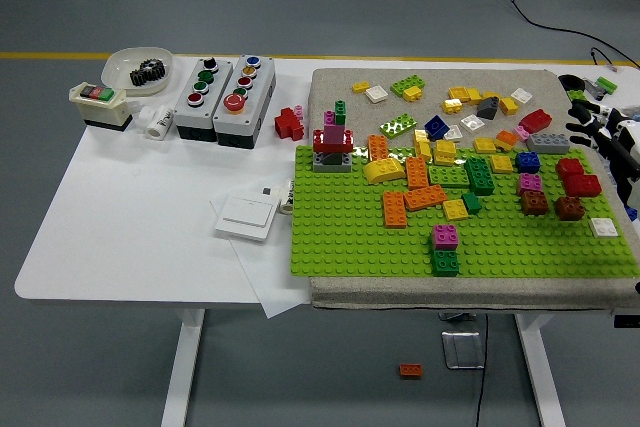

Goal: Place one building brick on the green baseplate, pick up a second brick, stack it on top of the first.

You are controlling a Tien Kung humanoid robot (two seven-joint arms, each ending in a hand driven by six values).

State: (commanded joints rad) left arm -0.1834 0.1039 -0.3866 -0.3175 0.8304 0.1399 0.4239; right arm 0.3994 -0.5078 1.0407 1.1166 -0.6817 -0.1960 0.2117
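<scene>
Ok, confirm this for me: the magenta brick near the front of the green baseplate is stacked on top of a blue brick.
Not quite. In the head view the magenta brick near the front of the green baseplate sits on a green brick, not a blue one. The rest holds.

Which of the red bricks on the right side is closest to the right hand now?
The red brick lying on the beige mat, just above the grey brick. It sits level with the right hand; the red bricks on the green baseplate lie lower.
</scene>
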